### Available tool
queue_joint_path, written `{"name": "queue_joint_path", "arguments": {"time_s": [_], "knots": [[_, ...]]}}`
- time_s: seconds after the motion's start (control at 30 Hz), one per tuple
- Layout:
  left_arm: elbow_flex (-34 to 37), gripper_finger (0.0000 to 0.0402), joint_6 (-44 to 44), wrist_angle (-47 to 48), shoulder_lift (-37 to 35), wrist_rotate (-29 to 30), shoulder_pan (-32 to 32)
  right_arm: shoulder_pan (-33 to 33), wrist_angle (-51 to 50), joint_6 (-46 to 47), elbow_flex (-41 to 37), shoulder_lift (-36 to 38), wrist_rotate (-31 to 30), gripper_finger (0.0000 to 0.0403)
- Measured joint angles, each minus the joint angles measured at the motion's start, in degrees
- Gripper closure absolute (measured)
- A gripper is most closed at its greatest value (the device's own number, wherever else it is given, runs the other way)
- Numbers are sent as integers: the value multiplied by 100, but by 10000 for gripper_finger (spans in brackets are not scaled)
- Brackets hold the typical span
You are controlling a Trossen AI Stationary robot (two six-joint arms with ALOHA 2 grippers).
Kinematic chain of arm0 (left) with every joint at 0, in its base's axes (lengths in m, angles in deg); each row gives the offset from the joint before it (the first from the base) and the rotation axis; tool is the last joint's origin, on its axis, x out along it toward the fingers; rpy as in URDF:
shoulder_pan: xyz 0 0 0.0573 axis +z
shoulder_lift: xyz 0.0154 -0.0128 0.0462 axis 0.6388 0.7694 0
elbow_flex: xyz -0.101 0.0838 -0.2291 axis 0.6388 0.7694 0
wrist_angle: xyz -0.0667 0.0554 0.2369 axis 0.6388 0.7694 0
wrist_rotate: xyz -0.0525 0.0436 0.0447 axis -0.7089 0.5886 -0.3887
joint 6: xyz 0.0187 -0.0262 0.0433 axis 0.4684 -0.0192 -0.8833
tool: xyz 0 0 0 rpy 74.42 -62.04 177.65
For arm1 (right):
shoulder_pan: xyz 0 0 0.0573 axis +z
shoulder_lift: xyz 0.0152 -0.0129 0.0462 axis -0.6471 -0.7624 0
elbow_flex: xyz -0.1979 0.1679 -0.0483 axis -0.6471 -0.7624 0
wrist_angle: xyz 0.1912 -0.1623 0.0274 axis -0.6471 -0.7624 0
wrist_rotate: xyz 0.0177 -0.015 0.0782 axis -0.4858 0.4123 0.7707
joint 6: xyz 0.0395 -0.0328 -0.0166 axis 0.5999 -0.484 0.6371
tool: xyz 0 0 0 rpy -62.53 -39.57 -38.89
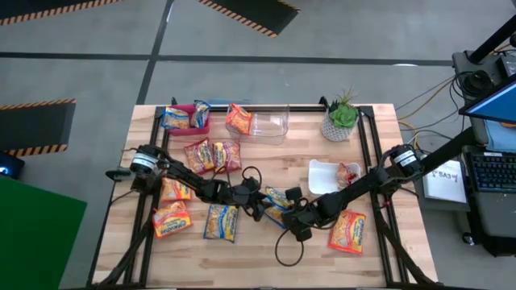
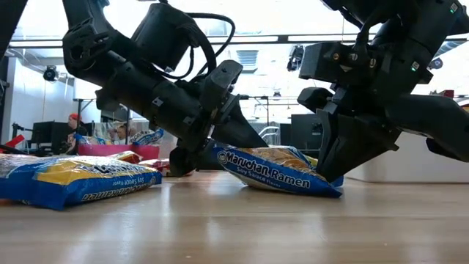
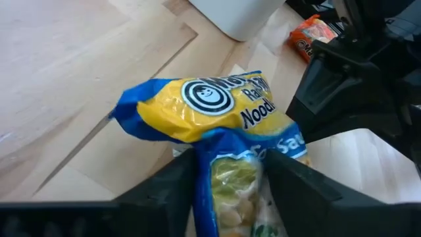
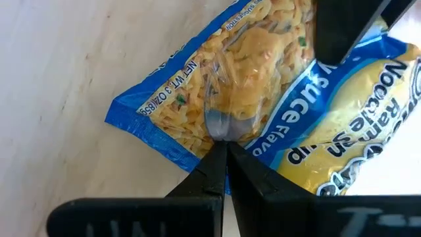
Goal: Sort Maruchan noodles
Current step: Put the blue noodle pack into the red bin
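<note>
A blue Maruchan noodle packet [image 1: 276,201] lies near the middle of the table between my two grippers. My left gripper [image 3: 230,171] reaches it from the table's left and has one end of the packet [image 2: 278,169] between its fingers. My right gripper [image 4: 222,143] comes down on it from the right, fingers shut. More noodle packets lie loose on the left: pink ones [image 1: 211,155], orange ones [image 1: 171,219] and a blue one [image 1: 221,221]. One orange packet [image 1: 348,231] lies at the near right. My left gripper has the packet's narrow end [image 3: 230,194] between its two fingers [image 3: 172,181], which come slanting down from the table's left. That end is raised off the table. My right gripper's shut fingertips [image 4: 214,158] pinch a small pucker of the clear wrapper [image 4: 220,125] on the packet's face. They come steeply from above on the table's right side. The packet's end below them [image 2: 333,191] is down at the table.
At the far edge stand a pink bin [image 1: 189,129] with blue packets, a clear bin [image 1: 270,125] with an orange packet and a potted plant [image 1: 340,119]. A white tray [image 1: 322,177] at the right holds a red packet. Black cables [image 1: 286,250] loop by the grippers.
</note>
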Motion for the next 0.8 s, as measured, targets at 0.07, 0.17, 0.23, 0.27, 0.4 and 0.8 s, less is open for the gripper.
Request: {"name": "queue_joint_path", "arguments": {"time_s": [0.07,0.17,0.23,0.27,0.4,0.8], "knots": [[2,268,-12,-2,-4,-4,0,0,-6,4,0,2,-11,394],[3,312,-64,-1,-17,-31,0,-3,-145,54,0,76,-30,394],[7,338,-141,1,-34,-143,0,-1,-303,101,0,180,-109,394],[9,350,-166,5,-47,-178,0,8,-412,111,0,251,-158,394],[20,388,-351,12,-169,-325,0,7,-698,234,0,649,-192,394],[76,401,-1098,1114,-1507,-246,6,7,-743,105,4,2311,-658,394]]}}
